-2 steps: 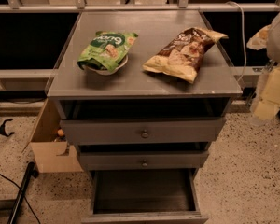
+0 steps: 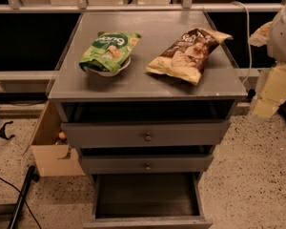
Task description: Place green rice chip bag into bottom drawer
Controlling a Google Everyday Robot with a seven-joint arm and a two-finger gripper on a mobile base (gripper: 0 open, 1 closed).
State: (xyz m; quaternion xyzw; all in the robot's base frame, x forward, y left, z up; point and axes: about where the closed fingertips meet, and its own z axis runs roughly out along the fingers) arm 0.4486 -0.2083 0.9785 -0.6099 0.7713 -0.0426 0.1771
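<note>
Green rice chip bag (image 2: 108, 51) lay on cabinet top (image 2: 148, 87), well left of gripper (image 2: 272, 92) at rt edge; gripper was open. Bottom drawer (image 2: 148, 222) stood open.

You see the gripper (image 2: 272, 90) only partly at three o'clock, cut off by the edge; at six o'clock the bottom drawer (image 2: 148, 195) loses its front panel below the frame.

Green rice chip bag (image 2: 108, 51) tops cabinet (image 2: 148, 82), bottom drawer (image 2: 145, 198) open, end effector (image 2: 272, 92) at right.
</note>
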